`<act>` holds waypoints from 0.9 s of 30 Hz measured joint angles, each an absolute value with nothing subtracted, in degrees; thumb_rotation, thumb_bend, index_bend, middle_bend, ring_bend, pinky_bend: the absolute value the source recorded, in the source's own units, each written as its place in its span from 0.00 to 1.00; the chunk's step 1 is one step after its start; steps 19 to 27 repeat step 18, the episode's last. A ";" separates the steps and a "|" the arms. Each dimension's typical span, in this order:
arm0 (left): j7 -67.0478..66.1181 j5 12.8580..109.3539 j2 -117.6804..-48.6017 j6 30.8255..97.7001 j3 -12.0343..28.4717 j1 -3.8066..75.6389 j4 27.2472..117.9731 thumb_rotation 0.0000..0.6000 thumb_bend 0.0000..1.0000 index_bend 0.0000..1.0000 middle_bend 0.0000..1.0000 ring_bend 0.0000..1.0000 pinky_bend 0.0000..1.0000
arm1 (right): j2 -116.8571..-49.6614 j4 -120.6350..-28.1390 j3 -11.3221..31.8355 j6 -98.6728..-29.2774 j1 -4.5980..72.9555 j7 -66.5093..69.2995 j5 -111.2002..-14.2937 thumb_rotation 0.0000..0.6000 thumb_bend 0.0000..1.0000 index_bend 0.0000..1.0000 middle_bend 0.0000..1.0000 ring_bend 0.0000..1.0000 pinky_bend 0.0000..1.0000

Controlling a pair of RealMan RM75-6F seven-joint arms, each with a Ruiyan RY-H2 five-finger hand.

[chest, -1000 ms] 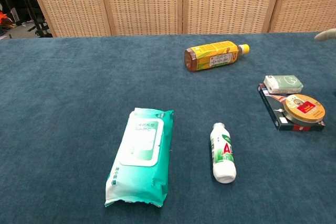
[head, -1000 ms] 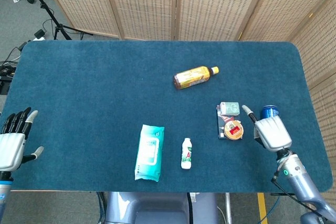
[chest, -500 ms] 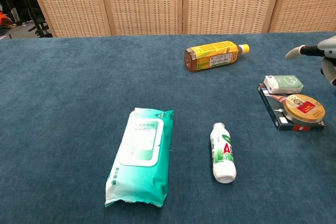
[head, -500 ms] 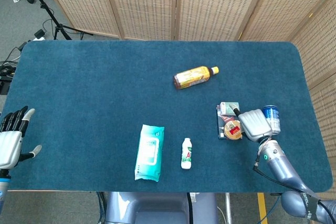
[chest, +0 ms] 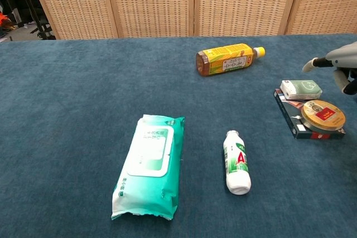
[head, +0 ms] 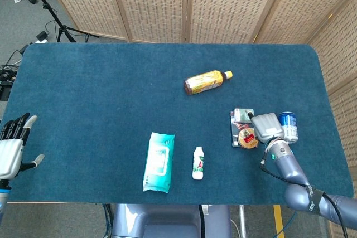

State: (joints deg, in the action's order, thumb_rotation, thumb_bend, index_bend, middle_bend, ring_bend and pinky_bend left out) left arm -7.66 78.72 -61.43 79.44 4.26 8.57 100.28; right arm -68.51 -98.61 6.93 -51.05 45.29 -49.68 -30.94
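Across the blue, felt-like surface point(head: 100, 98) with rounded corners, several things are laid out. Near the front edge a soft rectangular wipes pack point(head: 158, 161), teal and white, is seen lying flat; just beside it a small white plastic bottle point(head: 198, 163) with green and red print lies on its side. Further back, well apart from these, an amber drink bottle point(head: 205, 82) with a yellow label and cap lies on its side. At the right, a dark flat box point(chest: 301, 116) carries a round gold-rimmed tin point(chest: 320, 113) and a small pale-green packet point(chest: 301, 88). The right robot hand point(head: 268, 126), grey and smooth-shelled, is held over the tin's right edge, next to a blue can point(head: 288, 126); nothing is gripped, one finger is extended, and the rest cannot be told. The left robot hand point(head: 12, 149) is held at the front left edge, dark fingers spread, holding nothing. Woven cane screens point(head: 184, 4) stand behind.
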 measured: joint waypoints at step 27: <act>-7.05 78.67 -61.25 79.47 4.13 8.59 100.19 1.00 0.21 0.00 0.00 0.00 0.00 | -70.76 -97.24 2.71 -52.79 49.93 -49.23 -25.46 1.00 1.00 0.00 0.76 0.91 1.00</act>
